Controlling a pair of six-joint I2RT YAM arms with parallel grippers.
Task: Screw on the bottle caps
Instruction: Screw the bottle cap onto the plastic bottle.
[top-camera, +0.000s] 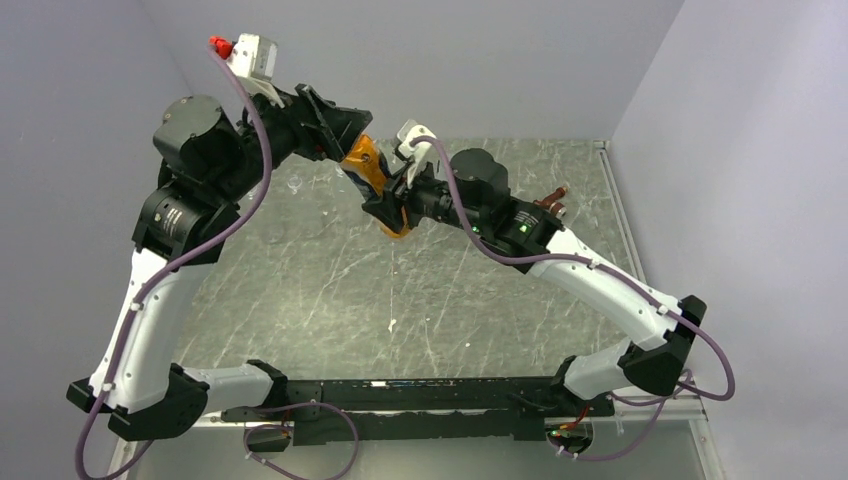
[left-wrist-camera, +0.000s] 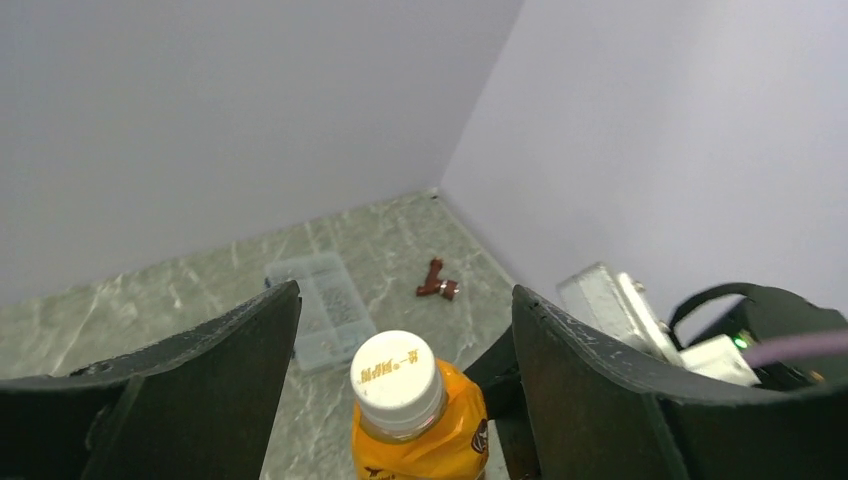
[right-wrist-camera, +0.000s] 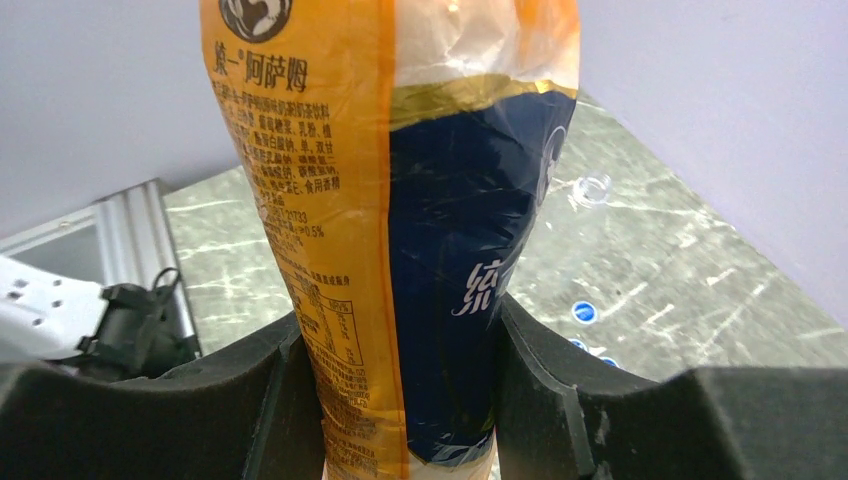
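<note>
Orange bottle and its cap were what we had in hand. The bottle was lifted off the table, leaning between the two arms. Our right gripper was clamped on its lower body, both pads pressed into the label. The cap, pale with gold print, sat on the neck. We could not tell whether its threads had caught or how tight it was.

Our left gripper reached over the top of the bottle with its jaws wide apart. One jaw stood on each side of the cap, and neither touched it, so that gripper held nothing.

We judged this to be the screwing step, with the left jaws placed for a grip. The next move called for closing them squarely on the cap and turning the wrist, while the right gripper kept the bottle from spinning. A skewed grip could have cross-threaded the cap.

A blue cap lay on the table beyond the bottle.
</note>
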